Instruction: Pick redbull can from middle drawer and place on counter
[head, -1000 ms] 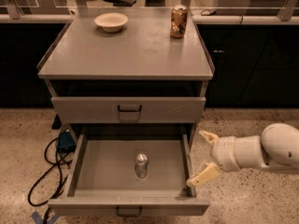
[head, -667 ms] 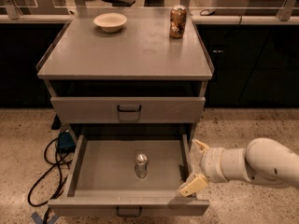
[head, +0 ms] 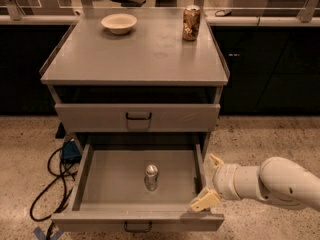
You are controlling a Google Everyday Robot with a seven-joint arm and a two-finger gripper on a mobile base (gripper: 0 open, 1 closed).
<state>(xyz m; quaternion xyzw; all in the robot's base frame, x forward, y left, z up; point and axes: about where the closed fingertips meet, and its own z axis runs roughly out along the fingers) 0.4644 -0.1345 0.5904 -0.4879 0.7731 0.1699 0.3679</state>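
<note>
Here the redbull can (head: 151, 176) stands upright on the floor of the middle drawer (head: 110, 184), about in the middle of its width and a little toward the front, apart from all the walls. Its long axis is vertical and the shiny lid points straight up, so its round side is free on every side. I judge that it stands like this so that two fingers can close on its side from the right. The drawer is pulled fully out, which leaves the can uncovered from above and from the front. The pincer (head: 210, 181) is at the right wall of the drawer, near the front corner, to the right of the can and not touching it. Its two pale fingers are spread wide with nothing between them, and the opening faces left toward the can, which looks to me like a preparation for a side grasp. Above, another drawer (head: 137, 116) is closed. The bench (head: 135, 59) on top has much bare surface for putting the can down; at its far edge are a white bowl (head: 119, 22) and a wider brown-orange can (head: 191, 22), well apart from each other. A dark cable (head: 50, 189) lies on the ground at the left of the cabinet.
</note>
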